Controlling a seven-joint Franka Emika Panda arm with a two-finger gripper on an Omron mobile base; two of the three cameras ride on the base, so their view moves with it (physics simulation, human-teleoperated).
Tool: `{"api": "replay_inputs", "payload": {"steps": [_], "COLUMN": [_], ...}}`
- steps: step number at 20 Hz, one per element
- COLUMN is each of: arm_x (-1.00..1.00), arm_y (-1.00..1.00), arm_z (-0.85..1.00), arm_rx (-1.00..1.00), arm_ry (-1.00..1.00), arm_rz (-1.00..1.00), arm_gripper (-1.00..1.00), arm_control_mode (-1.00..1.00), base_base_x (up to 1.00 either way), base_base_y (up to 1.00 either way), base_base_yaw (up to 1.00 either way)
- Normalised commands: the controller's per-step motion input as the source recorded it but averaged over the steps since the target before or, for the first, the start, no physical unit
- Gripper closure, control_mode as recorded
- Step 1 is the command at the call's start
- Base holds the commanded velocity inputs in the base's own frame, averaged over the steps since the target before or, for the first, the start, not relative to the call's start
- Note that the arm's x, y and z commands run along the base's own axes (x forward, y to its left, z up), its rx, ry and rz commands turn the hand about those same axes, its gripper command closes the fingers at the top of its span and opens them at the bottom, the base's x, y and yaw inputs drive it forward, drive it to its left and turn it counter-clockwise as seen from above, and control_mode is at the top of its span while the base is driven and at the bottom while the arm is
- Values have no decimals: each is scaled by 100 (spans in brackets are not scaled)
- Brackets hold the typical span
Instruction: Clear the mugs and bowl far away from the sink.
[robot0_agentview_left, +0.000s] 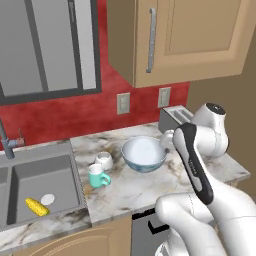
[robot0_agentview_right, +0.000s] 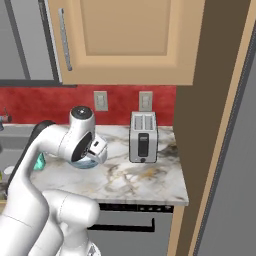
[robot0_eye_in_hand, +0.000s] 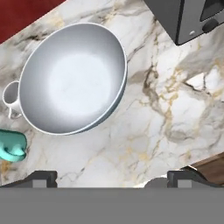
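In the left base view, the bowl (robot0_agentview_left: 144, 153) stands on the marble tabletop (robot0_agentview_left: 130, 187) toward its back edge, near the toaster (robot0_agentview_left: 175, 118) in the back right corner; its white inside holds nothing. Left of the bowl, close to the tabletop's left edge, stand the white mug (robot0_agentview_left: 104, 160) and, just in front of it, the teal mug (robot0_agentview_left: 98, 176); both look empty. The sink (robot0_agentview_left: 37, 187) lies at the left, and its right basin holds a yellow corn cob (robot0_agentview_left: 37, 206) beside the round drain (robot0_agentview_left: 47, 199).

In the right base view, the arm hides most of the bowl (robot0_agentview_right: 82, 163); a bit of the teal mug (robot0_agentview_right: 40, 162) shows at the left, and the toaster (robot0_agentview_right: 143, 137) stands by the back edge.

In the hand view, the gripper (robot0_eye_in_hand: 112, 178) is spread wide and holds nothing, above bare marble in front of the bowl (robot0_eye_in_hand: 72, 78). The white mug (robot0_eye_in_hand: 11, 97) is partly hidden by the bowl's left rim in this view, and the teal mug (robot0_eye_in_hand: 12, 145) sits apart from it.
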Motion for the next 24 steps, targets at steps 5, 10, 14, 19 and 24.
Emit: {"api": "replay_inputs", "payload": {"steps": [5,10,14,19,24], "arm_x": [14,16,25,33,35], "arm_y": [3,0,0,0,0], "arm_z": [-29,-22,-22,-16,-23], "arm_rx": [0,0,0,0,0], "arm_ry": [0,1,0,0,2], "arm_rz": [0,0,0,0,0], "arm_gripper": [-100,-100,-100,-100,-100], "arm_control_mode": [-100,-100,-100,-100,-100], "base_base_x": [0,0,0,0,0], "base_base_y": [0,0,0,0,0], "base_base_yaw": [0,0,0,0,0]}}
